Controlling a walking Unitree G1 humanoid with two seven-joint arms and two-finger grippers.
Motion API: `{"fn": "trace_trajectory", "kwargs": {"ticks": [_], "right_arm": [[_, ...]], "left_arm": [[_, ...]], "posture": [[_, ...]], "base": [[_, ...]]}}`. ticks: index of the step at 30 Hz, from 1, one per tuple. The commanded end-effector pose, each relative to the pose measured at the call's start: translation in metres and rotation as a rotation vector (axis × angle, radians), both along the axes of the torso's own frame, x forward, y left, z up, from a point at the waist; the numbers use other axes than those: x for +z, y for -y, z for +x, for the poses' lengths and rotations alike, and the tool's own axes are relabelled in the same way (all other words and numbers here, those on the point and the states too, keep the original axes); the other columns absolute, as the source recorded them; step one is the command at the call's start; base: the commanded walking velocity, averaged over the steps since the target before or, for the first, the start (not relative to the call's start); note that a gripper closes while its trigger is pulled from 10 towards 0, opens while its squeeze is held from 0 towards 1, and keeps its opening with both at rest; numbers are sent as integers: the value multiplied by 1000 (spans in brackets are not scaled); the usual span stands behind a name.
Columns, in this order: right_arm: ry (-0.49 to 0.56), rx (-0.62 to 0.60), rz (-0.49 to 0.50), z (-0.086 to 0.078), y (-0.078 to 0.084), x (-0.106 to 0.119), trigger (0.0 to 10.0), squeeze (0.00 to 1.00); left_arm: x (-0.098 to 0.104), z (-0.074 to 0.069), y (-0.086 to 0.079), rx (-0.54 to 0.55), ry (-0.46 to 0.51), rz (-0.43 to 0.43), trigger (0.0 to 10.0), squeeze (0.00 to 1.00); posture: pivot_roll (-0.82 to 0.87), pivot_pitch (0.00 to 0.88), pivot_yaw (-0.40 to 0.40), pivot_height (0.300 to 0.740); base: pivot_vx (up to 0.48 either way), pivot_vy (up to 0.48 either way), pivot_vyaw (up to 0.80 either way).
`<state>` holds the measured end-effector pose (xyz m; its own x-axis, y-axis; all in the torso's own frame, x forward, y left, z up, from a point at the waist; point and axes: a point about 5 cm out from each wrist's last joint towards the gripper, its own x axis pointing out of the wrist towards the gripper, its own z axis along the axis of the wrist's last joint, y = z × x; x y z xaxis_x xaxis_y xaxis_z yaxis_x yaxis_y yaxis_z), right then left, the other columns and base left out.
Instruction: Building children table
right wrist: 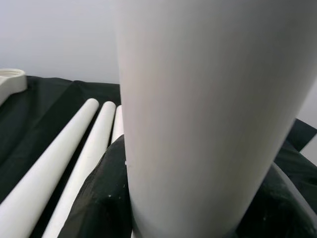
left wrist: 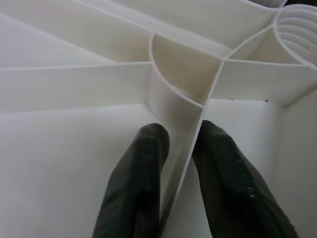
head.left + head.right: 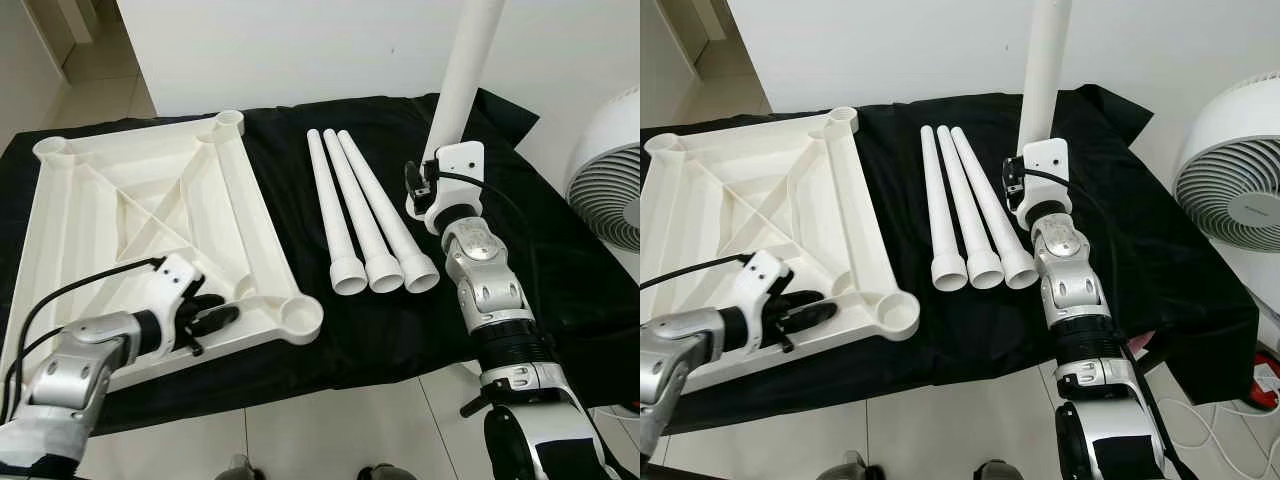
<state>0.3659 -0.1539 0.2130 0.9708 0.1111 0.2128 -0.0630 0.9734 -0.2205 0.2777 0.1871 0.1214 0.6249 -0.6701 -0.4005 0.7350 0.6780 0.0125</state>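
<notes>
Legs: three loose legs [image 3: 365, 215] are lying side by side right of the tabletop; a fourth leg [image 3: 462, 75] is standing upright, far right.
Tabletop: one upturned tabletop [image 3: 150, 215] is lying at left.
Left gripper [image 2: 181, 163]: clamping a tabletop rib [image 2: 190, 148] near its near right corner.
Right gripper [image 3: 428, 180]: gripping the fourth leg.
Surface: black cloth [image 3: 560, 290] is covering the surface over the tiled floor [image 3: 350, 420].
Room: white fan [image 3: 610, 180] is standing at right.

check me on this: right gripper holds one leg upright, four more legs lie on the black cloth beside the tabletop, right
Not quite: three legs lie on the black cloth, as the left eye view shows. The right gripper does hold one leg upright, beside the tabletop.
</notes>
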Motion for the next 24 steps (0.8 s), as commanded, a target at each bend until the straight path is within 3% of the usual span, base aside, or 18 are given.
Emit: {"fn": "trace_trajectory", "kwargs": {"ticks": [1, 4, 7, 10, 17, 18, 19, 22, 23, 24], "right_arm": [[28, 12, 0, 2, -4, 7, 10000, 0], [30, 11, 1, 2, -5, 7, 10000, 0], [32, 8, 3, 1, -4, 7, 10000, 0], [35, 1, 5, 1, -2, 7, 10000, 0], [37, -7, 7, 0, -1, 8, 10000, 0], [38, -8, 8, -1, 0, 8, 10000, 0], [38, -9, 9, -1, 0, 8, 10000, 0], [39, -9, 10, -2, 0, 9, 10000, 0], [38, -6, 14, -2, -1, 9, 10000, 0], [37, -3, 16, -3, -1, 8, 10000, 0]], "left_arm": [[-6, 4, -5, 129, 12, 37, 0, 0], [-7, 10, 16, 92, 31, 20, 0, 0], [-8, 13, 25, 69, 34, 13, 39, 0], [-7, 20, 40, 38, 55, 4, 2431, 0], [-3, 29, 59, -9, 85, -3, 2039, 0], [-2, 31, 63, -17, 94, -3, 3608, 0], [-1, 32, 67, -27, 100, -1, 6471, 0], [-1, 33, 70, -36, 105, 0, 6471, 0], [-1, 34, 72, -44, 108, 2, 9137, 0], [-2, 34, 73, -47, 110, 7, 10000, 0]], "posture": [[-36, 32, 45, 740], [-44, 28, 55, 740], [-44, 28, 55, 740], [-54, 29, 62, 740], [-65, 40, 62, 740], [-73, 55, 65, 740], [-76, 57, 65, 740], [-76, 57, 65, 740], [-80, 73, 68, 740], [-80, 73, 68, 740]], "base": [[0, 0, 0], [0, 0, 0], [0, 0, 0], [0, 0, 0], [0, 0, 0], [0, 0, 0], [0, 0, 0], [0, 0, 0], [0, 0, 0], [0, 0, 0]]}}
